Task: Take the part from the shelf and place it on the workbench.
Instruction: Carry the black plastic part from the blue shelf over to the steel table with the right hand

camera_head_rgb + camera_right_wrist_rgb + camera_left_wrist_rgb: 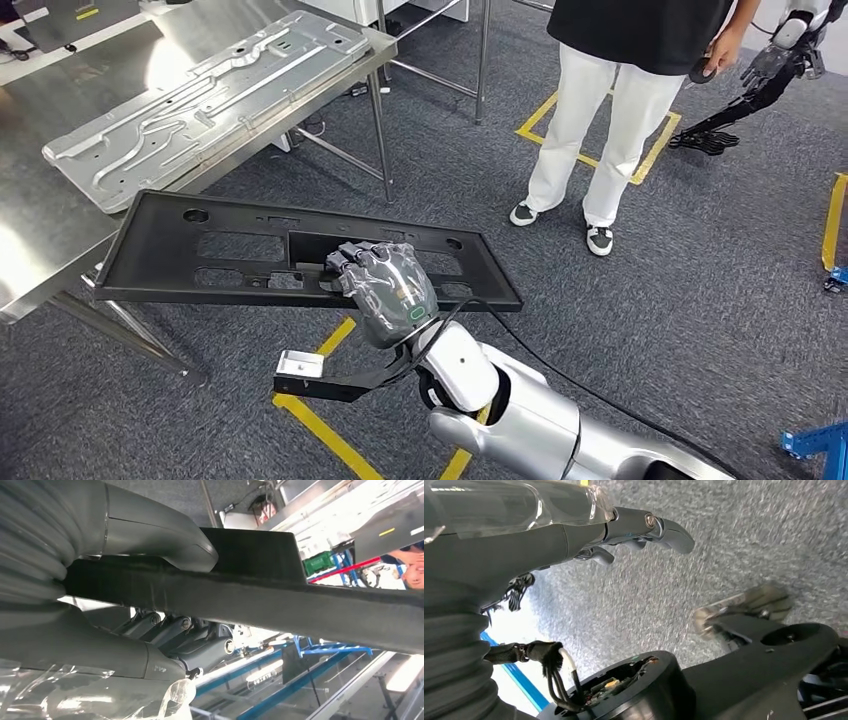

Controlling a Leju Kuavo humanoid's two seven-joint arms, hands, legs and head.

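The robot's right hand gripped a long black panel, a flat plastic part with several cut-out openings and a round hole near each end. The fingers were curled over its near edge around the middle of its length, and the panel was held almost level in the air. Its far end reached over the corner of the steel workbench, while the rest hung out over the grey carpet. From the camera at that wrist, the thumb lay along one face of the panel and the darker fingers pressed the other face, so the edge was clamped between them.

On the workbench lay a long pressed sheet-metal piece, silver and ribbed, set at a slant; whether the black panel touched the bench top I could not tell.

The left hand hung over the carpet with its fingers a little apart and nothing in them.

A person in white trousers and a dark top stood on the carpet beyond the panel, well apart from it, beside yellow tape lines on the floor. More yellow tape ran under the robot's right arm.
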